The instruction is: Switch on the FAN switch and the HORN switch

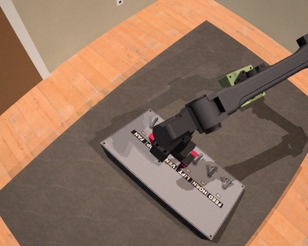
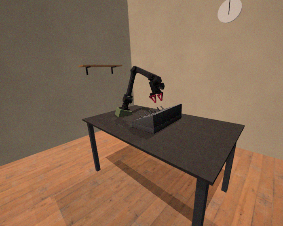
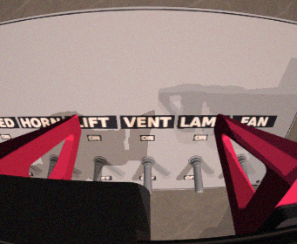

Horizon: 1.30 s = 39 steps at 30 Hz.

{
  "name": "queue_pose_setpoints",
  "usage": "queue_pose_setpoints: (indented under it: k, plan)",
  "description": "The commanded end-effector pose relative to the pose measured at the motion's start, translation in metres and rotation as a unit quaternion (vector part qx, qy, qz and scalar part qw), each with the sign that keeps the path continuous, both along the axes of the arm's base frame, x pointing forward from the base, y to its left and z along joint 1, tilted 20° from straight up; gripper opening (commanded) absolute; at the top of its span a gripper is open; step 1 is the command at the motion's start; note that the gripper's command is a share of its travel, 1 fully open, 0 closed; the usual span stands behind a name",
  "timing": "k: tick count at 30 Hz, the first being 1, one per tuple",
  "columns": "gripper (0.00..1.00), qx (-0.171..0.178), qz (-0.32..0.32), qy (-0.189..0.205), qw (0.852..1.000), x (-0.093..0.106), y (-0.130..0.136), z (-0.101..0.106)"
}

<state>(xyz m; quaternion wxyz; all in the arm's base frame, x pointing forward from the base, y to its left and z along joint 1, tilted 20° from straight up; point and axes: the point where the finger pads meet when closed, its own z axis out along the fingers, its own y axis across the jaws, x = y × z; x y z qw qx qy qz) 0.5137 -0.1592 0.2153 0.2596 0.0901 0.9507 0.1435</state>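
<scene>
The grey console [image 1: 159, 185] [image 2: 161, 119] [image 3: 148, 58] stands on the dark table [image 1: 56, 185] [image 2: 185, 145]. It carries six toggle switches labelled FAN [image 1: 138, 136] [image 3: 258, 121], LAMP, VENT, LIFT, HORN [image 1: 200, 187] [image 3: 38, 122] and FEED. The FAN lever [image 1: 153, 122] and the HORN lever [image 1: 211, 170] lean away from their labels, and so do the other visible levers. My gripper [image 1: 172, 148] [image 2: 156, 97] [image 3: 147, 122] has red fingers. It is open and empty, and it hovers above the LAMP and VENT switches. In the wrist view its fingers partly hide the FAN and HORN levers.
The arm's green base mount [image 1: 228, 79] [image 2: 122, 112] sits on the table behind the console. The console lies near the table's far side in the exterior view. A wall shelf [image 2: 100, 65] hangs behind the arm.
</scene>
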Motion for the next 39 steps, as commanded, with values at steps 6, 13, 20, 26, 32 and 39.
queue_pose_setpoints:
  k: [6,13,20,26,32,39]
  plan:
    - [1.0,-0.014,0.0,-0.031,0.999,0.013,-0.011,0.033]
    - [1.0,-0.014,0.0,-0.031,0.999,0.013,-0.011,0.033]
    - [1.0,-0.014,0.0,-0.031,0.999,0.013,-0.011,0.033]
    - [1.0,-0.014,-0.004,-0.03,0.999,0.013,-0.019,0.03]
    - [1.0,-0.013,-0.004,-0.026,1.0,0.012,-0.029,0.025]
    - [1.0,-0.014,-0.004,-0.025,1.0,0.009,-0.052,0.017]
